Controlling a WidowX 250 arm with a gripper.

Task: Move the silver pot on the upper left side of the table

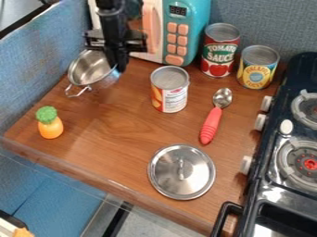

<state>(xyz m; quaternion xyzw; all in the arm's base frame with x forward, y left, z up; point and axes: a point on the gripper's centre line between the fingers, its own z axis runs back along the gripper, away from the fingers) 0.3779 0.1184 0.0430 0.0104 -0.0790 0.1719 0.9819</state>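
Note:
The black gripper [116, 68] hangs at the upper left, over the right rim of the silver pot and in front of part of it. Its lower end overlaps that rim; it holds the rim. The silver pot [106, 83] is at the table's upper left, beside the blue wall panel. Its opening faces up and somewhat left, and a wire handle points to the lower left. The arm hides part of the pot's far right side.
A toy microwave [180, 34] stands behind the gripper. On the wooden table [117, 134] are an open-looking can [169, 90], tomato can [219, 51], pineapple can [256, 68], red-handled spoon [212, 124], metal lid [181, 171] and toy pineapple [51, 127]. The stove [291, 185] borders the right.

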